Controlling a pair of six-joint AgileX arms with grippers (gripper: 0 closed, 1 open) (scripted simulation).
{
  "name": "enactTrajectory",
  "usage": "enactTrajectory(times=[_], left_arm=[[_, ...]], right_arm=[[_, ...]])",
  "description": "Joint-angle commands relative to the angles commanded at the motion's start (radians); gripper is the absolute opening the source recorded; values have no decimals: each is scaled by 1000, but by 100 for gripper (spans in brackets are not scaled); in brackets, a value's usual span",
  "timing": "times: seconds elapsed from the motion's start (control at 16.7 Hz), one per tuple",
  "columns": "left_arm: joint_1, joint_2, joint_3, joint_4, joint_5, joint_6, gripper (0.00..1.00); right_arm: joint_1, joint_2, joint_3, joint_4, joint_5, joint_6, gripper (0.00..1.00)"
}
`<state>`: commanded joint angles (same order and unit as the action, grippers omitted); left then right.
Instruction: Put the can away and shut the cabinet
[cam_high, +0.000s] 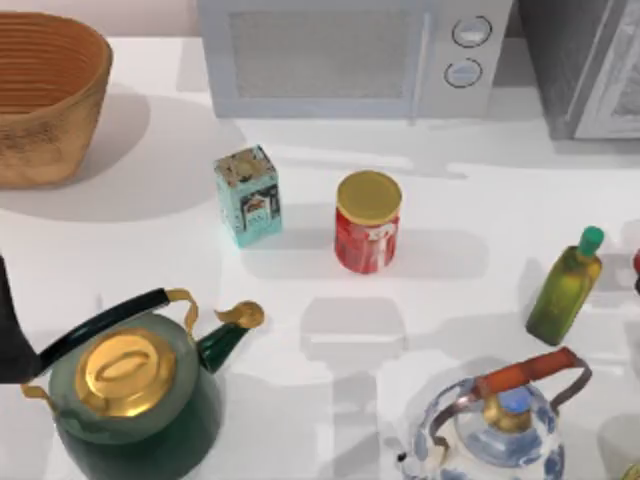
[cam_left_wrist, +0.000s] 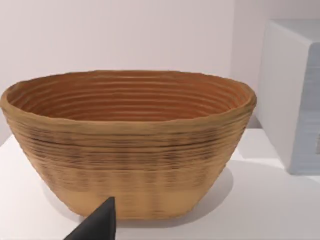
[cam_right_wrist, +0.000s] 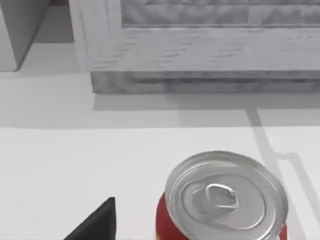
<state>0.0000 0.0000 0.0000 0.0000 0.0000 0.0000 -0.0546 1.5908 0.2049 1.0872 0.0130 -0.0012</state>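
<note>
A red can (cam_high: 368, 221) with a gold lid stands upright at the table's middle. The right wrist view shows a red can (cam_right_wrist: 225, 200) with a silver pull-tab top, just right of a dark part of my right gripper (cam_right_wrist: 95, 222); a red sliver (cam_high: 637, 263) shows at the table's right edge. The grey speckled cabinet (cam_high: 565, 60) stands at the back right, its pale framed door (cam_high: 622, 85) at the edge, and it faces the right wrist view (cam_right_wrist: 210, 50). My left arm (cam_high: 10, 330) is at the left edge, and its gripper (cam_left_wrist: 97, 222) points at the basket.
A woven basket (cam_high: 50, 100) (cam_left_wrist: 130, 150) sits back left and a white microwave (cam_high: 350, 55) at back centre. A teal box (cam_high: 248, 195) stands left of the gold-lidded can. An olive oil bottle (cam_high: 565, 285), a green kettle (cam_high: 135, 390) and a blue-white kettle (cam_high: 500, 425) crowd the front.
</note>
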Motion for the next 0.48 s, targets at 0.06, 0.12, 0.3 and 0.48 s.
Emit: enactTrajectory(times=[0.06,0.12,0.3,0.48], left_arm=[[0,0,0,0,0,0,100],[0,0,0,0,0,0,100],[0,0,0,0,0,0,100],[0,0,0,0,0,0,100]], right_arm=[[3,41,-9,14,-7,2,100],[8,73,-18,26,-15,5,100],[17,109,-31,45,-27,8,100],[17,109,-31,45,-27,8,100]])
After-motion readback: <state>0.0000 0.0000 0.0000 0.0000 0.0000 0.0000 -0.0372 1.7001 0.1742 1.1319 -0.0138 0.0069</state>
